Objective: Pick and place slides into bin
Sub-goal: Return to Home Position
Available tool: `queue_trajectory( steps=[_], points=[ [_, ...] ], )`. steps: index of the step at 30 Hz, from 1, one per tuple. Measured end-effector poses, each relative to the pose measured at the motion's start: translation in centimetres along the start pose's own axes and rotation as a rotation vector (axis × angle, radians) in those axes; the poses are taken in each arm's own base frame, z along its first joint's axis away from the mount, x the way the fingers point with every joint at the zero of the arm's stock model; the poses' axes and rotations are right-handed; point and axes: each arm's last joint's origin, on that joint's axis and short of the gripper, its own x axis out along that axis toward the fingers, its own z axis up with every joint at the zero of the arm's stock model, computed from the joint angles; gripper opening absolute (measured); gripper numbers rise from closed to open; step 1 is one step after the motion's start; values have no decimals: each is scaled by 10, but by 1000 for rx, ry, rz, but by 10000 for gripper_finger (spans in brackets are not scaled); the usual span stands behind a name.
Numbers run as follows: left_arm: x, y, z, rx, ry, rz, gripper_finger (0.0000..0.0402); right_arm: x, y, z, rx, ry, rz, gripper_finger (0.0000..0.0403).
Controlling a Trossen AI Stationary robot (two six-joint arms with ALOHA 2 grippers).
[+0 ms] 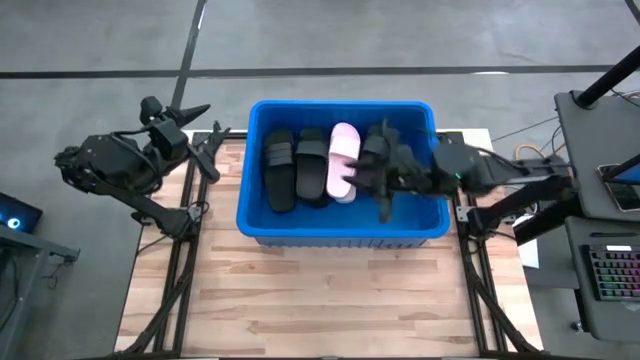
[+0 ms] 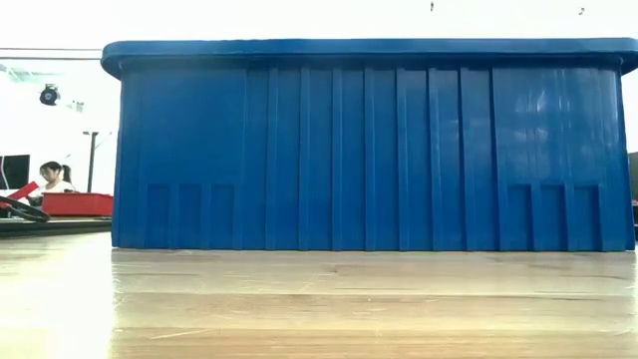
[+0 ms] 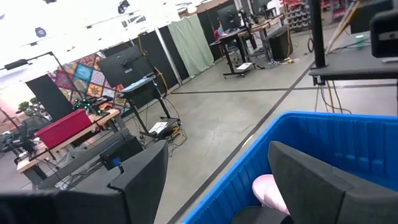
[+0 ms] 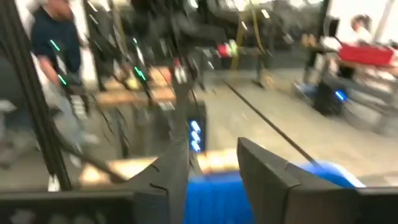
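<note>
The blue bin [image 1: 340, 232] stands on the far half of the wooden table and fills the low view [image 2: 369, 150]. In it lie two black slides [image 1: 279, 170] [image 1: 311, 165], side by side, and a pale pink slide [image 1: 343, 160] next to them. Another black slide [image 1: 376, 148] lies just right of the pink one, partly under my right arm. My right gripper [image 1: 368, 180] is over the bin's right part, open and empty; its wrist view [image 4: 214, 168] shows the bin's rim [image 4: 211, 193] between the fingers. My left gripper [image 1: 213, 145] waits open and empty at the table's far left corner.
The left wrist view [image 3: 217, 180] looks past the bin's wall [image 3: 311, 130] at the pink slide [image 3: 268, 190]. The near half of the table [image 1: 320, 300] is bare wood. A desk with a keyboard [image 1: 610, 270] stands right of the table. People show in the room behind [image 2: 55, 175].
</note>
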Motion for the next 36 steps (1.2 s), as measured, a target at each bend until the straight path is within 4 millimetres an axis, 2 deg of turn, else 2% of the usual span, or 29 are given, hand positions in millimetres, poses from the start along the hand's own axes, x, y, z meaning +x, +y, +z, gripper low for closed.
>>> queue_trajectory(
  steps=[4, 10, 15, 19, 24, 32, 36],
  points=[
    [4, -11, 1, 18, 7, -3, 262, -50, -1, -27, 35, 28, -55, 84],
    [13, -33, 2, 50, 20, -4, 262, -115, -12, -80, 109, -9, 10, 16],
    [19, -49, 11, -15, -6, 2, 262, -153, -30, -128, 131, -29, 10, 9],
    [23, -59, 15, -56, -21, 6, 262, -169, -40, -165, 141, -54, -6, 9],
    [26, -66, 18, -78, -30, 7, 262, -179, -51, -193, 127, -91, -59, 9],
    [30, -76, 20, -99, -38, 9, 262, -186, -64, -213, 65, -202, -168, 8],
    [31, -78, 20, -105, -39, 11, 262, -186, -66, -225, 155, -178, -66, 8]
  ],
)
